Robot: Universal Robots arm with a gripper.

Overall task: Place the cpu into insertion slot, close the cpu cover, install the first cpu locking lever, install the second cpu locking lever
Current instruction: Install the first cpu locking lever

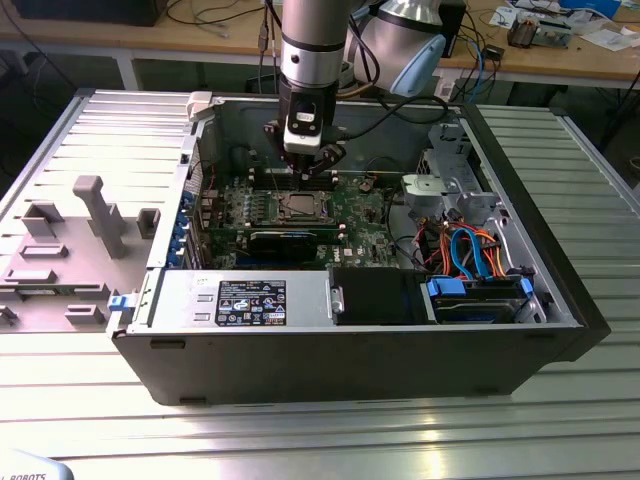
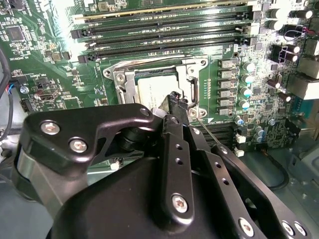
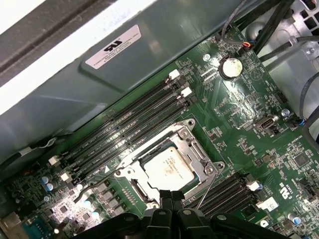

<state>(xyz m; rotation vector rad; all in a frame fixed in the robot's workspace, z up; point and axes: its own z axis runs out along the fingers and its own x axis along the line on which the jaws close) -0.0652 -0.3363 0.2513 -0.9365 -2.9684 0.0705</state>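
Down inside the open computer case (image 1: 520, 370), the gripper (image 2: 175, 99) has its black fingers pressed together, their tips at the edge of the cpu cover (image 3: 199, 152), next to a thin wire locking lever (image 3: 207, 189). Whether they pinch the lever I cannot tell. The cpu (image 3: 168, 168), silver-grey and square, lies flat in the insertion slot (image 3: 130, 175), showing through the window of the closed cover. Long black memory slots (image 3: 124, 132) run just beside the socket on the green motherboard (image 3: 249, 107).
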